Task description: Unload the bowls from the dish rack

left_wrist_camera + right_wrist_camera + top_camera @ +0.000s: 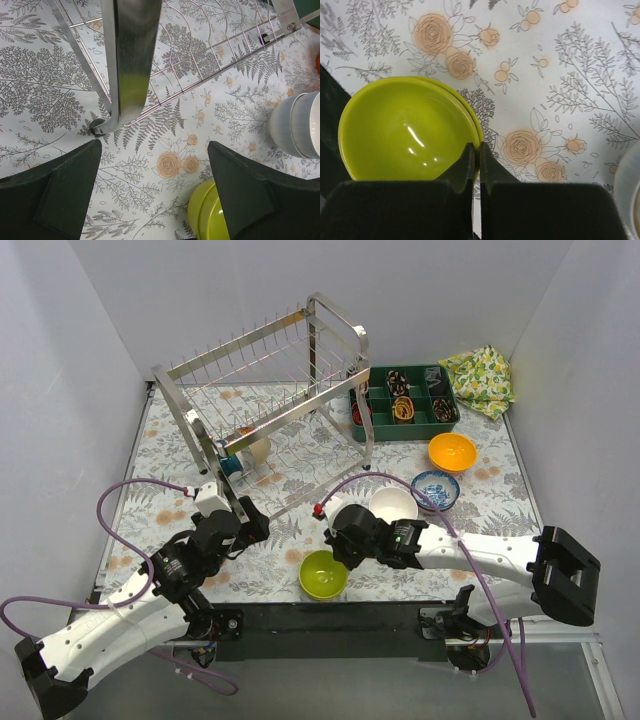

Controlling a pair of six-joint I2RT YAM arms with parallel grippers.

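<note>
My empty, wide-open left gripper (154,150) may snag the near leg of the dish rack (132,60). My right gripper (475,150) is closed at the rim of the lime green bowl (405,130); I cannot tell if it grips, but it could tip it.

Pretty bare setup tbh: plain pale walls (200,290) box the space in on the left, back and right. The bench (505,502) is covered in a white cloth printed with grey ferns and orange roses, with a black strip (330,625) along its near edge. Light looks soft and even, and the grey patch (605,685) at bottom right might be floor, hard to tell.
</note>
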